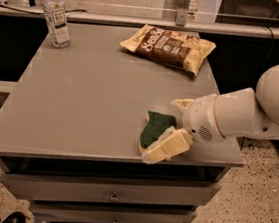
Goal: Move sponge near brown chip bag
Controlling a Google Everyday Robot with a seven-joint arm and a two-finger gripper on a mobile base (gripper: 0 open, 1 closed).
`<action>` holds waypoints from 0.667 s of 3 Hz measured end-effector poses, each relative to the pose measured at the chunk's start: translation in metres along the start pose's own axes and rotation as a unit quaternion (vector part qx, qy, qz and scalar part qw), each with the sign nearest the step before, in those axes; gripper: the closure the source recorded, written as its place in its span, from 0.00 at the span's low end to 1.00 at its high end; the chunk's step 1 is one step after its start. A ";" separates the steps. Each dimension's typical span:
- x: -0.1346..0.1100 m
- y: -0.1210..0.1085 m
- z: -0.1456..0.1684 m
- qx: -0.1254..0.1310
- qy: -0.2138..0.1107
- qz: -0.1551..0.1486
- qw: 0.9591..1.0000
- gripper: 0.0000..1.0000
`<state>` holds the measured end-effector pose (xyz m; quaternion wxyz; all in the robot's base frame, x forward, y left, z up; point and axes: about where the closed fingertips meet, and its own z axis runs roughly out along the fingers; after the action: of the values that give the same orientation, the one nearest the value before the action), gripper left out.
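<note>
On the table (pixel 80 102), a water bottle (pixel 56 16) stands at its back left corner. The brown chip bag (pixel 167 46) lies toward its back right. The sponge (pixel 153 127) rests at its front right edge, well apart from the bag. The gripper (pixel 163 131) straddles the sponge's right side, fingers (pixel 168 146) spread apart.

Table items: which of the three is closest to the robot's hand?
The green sponge at the front edge; the gripper is right at it. The chip bag and the water bottle lie far back on the table.
</note>
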<state>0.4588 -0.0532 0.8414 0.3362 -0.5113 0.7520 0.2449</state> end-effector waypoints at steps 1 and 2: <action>0.001 0.007 0.012 -0.001 -0.010 -0.003 1.000 0.16; 0.001 0.006 0.012 0.010 -0.018 -0.011 1.000 0.39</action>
<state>0.4564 -0.0432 0.8334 0.3577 -0.5118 0.7425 0.2425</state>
